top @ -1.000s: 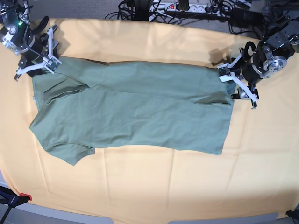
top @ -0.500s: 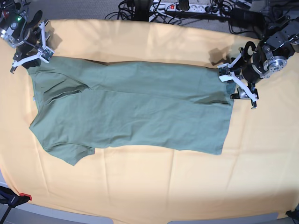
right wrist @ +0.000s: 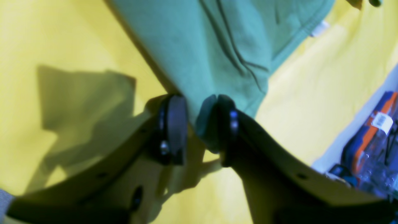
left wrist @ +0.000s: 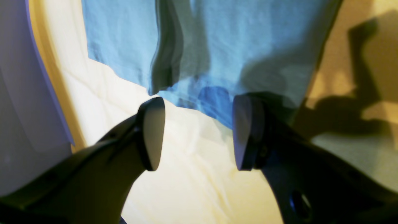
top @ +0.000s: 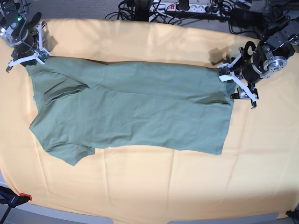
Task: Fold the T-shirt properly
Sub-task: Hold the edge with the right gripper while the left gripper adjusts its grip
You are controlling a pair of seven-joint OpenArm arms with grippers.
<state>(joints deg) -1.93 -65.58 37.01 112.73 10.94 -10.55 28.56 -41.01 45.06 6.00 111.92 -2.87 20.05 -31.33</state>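
Yellow-orange cloth bare around T-shirt; right pincer closing on corner, left pincer wide.

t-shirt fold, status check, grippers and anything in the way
Right gripper closing on a corner of the sage-green short-sleeved T-shirt. Left gripper open at the hem, fingers empty. Shirt flat on the yellow-orange table cloth. Nothing in the way.

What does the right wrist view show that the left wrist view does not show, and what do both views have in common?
Only the right wrist view: the right pincer nearly closed on a corner of the T-shirt, with a white label at the shirt's edge.

Only the left wrist view: the left pincer open with nothing between its pads, just short of the shirt's edge; the fabric looks blue here.

Both: the shirt lying on the yellow cloth and pincer shadows.
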